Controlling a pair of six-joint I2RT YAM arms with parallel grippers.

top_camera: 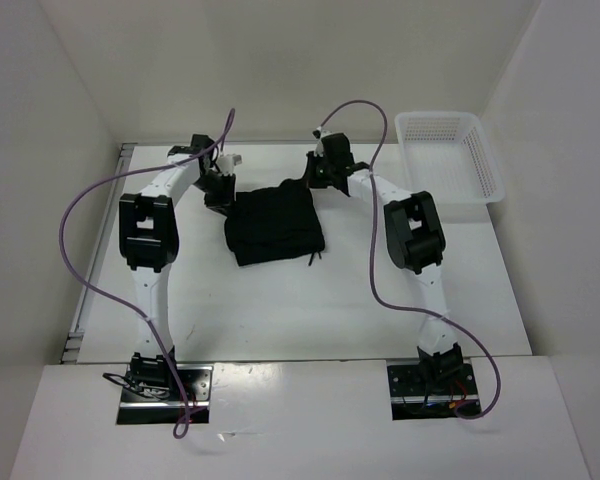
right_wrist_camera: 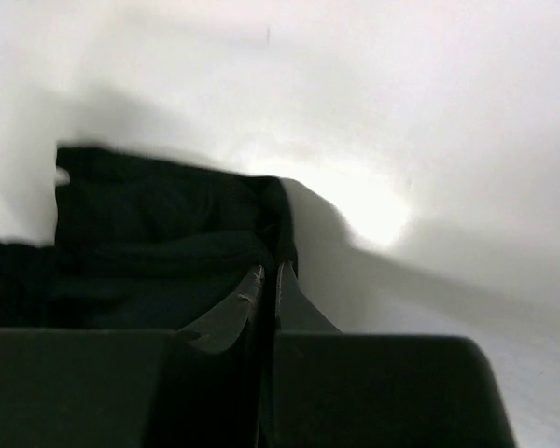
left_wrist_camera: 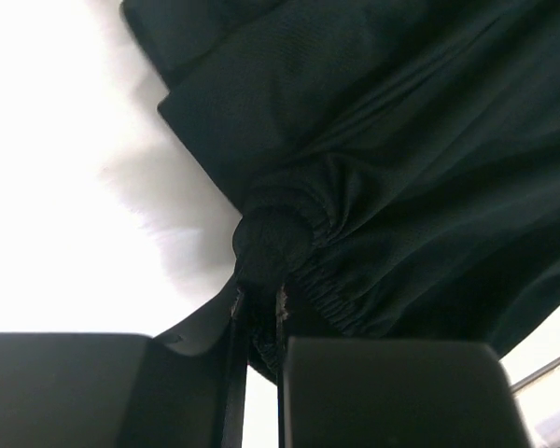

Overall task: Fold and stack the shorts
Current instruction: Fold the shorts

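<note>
The black shorts (top_camera: 273, 224) lie folded in a roughly square bundle at the middle back of the table. My left gripper (top_camera: 218, 185) is at their far left corner and is shut on the gathered waistband (left_wrist_camera: 273, 245), with fabric bunched between the fingers. My right gripper (top_camera: 318, 172) is at their far right corner, jaws nearly together, pinching a thin edge of the shorts (right_wrist_camera: 168, 233). In the right wrist view the dark fabric fills the left side and ends at the fingertips (right_wrist_camera: 252, 285). A thin drawstring end (top_camera: 313, 258) pokes out at the bundle's near right corner.
A white plastic mesh basket (top_camera: 450, 155) stands at the back right, past the right arm. White walls close in the table at back, left and right. Purple cables loop over both arms.
</note>
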